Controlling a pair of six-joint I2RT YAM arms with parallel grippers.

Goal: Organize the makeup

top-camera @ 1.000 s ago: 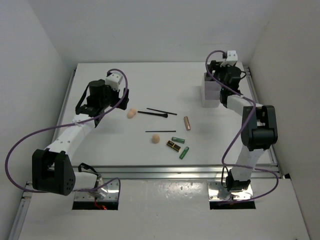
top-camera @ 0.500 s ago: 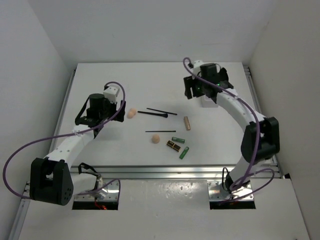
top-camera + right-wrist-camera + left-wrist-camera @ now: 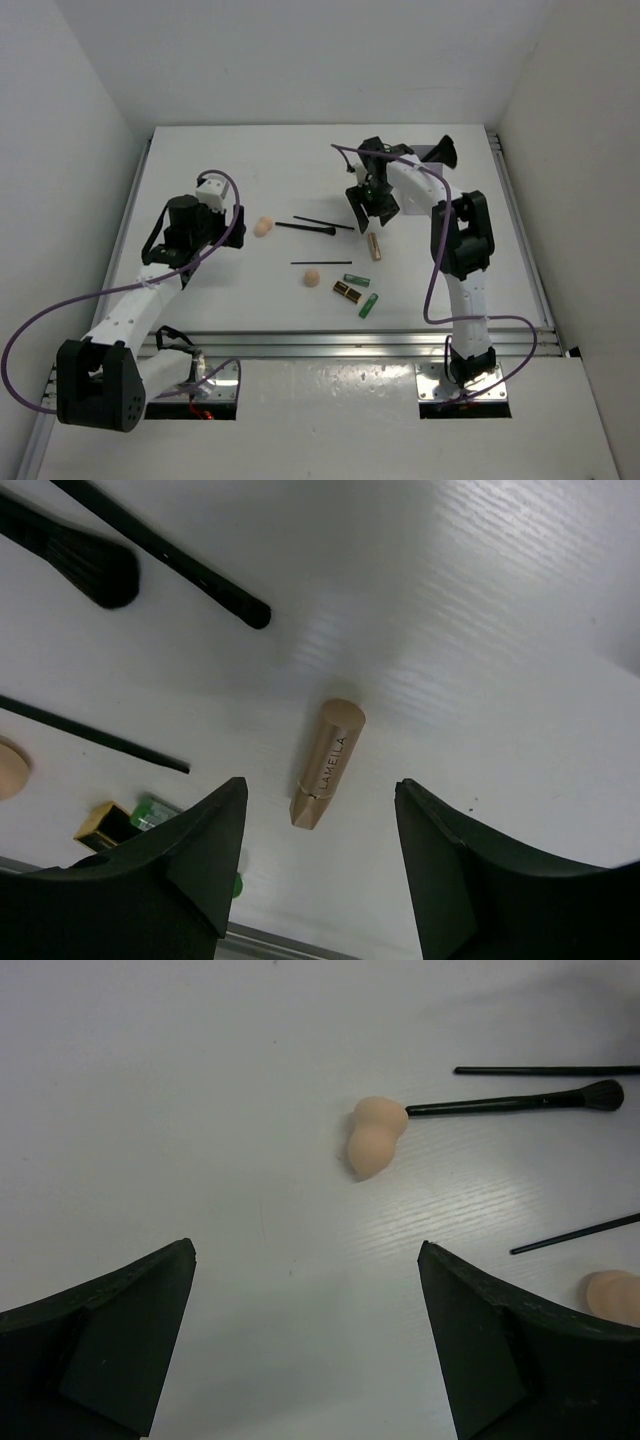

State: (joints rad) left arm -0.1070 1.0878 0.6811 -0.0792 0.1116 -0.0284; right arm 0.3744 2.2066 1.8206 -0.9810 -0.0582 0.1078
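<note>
On the white table (image 3: pixel 250 300), closest to the near edge and a bit right of the middle, lies a green tube (image 3: pixel 369 305). Just behind it is the black and gold lipstick (image 3: pixel 347 291), and just behind that is a second green tube (image 3: pixel 356 279). These three sit close together. To their left is a peach sponge (image 3: pixel 312 277). A thin black pencil (image 3: pixel 321 263) lies flat a little farther back, running left to right. Next comes the copper tube (image 3: pixel 375 246), lying on its side near the middle of the table, apart from the other things. The right gripper (image 3: pixel 368 212) hangs over it. Its two fingers are partly open with nothing in them, and in the right wrist view the copper tube lies on the table under the gap between them. Farther back lies a black brush (image 3: pixel 305 229) with its fluffy head pointing right, and just behind it is a second thin black pencil (image 3: pixel 323 222). The other peach sponge (image 3: pixel 263 227) sits at the brush's thin end, right up against it. The left gripper (image 3: pixel 307 1250) is over the left part of the table, near this sponge but not touching it. Its fingers are spread wide and hold nothing.
</note>
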